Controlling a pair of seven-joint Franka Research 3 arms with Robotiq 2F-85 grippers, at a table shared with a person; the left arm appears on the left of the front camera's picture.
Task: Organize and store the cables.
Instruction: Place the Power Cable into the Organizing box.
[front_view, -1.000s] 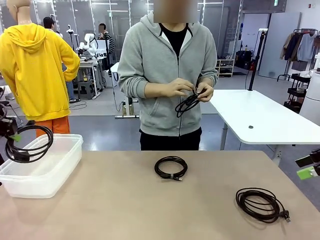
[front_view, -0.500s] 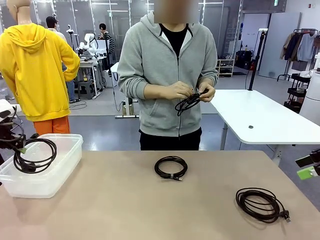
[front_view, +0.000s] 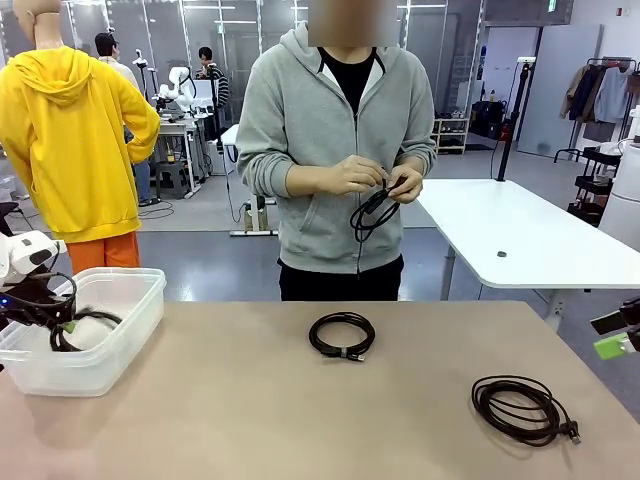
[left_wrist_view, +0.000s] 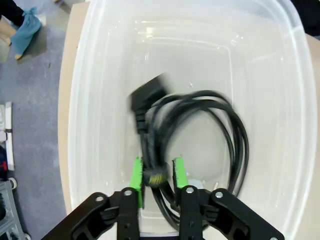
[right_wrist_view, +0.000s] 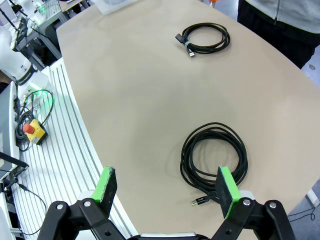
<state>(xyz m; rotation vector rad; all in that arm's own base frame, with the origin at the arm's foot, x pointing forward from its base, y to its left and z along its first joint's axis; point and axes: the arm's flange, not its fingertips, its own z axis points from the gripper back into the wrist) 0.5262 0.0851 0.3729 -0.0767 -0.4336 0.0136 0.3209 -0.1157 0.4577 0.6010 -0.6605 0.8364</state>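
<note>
The bench (front_view: 250, 420) carries a clear bin (front_view: 130, 300) at the frame's left, with one cable coil (left_wrist_view: 240, 135) down inside it. The left gripper (left_wrist_view: 157, 172) sits low in the bin, pads apart around the strands. It should rise straight up so no loop snags. The middle coil (front_view: 320, 335) and the lower-right coil (right_wrist_view: 186, 155) wait, the latter under the wide-open right gripper (right_wrist_view: 166, 175).

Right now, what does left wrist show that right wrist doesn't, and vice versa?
Left wrist: the binned cable, blurred, between the left gripper's parted pads. Right wrist: the near cable under the open right gripper, the far cable and the person's hoodie. Both: the tan table and the clear bin, of which right wrist catches just a corner at its top edge.
</note>
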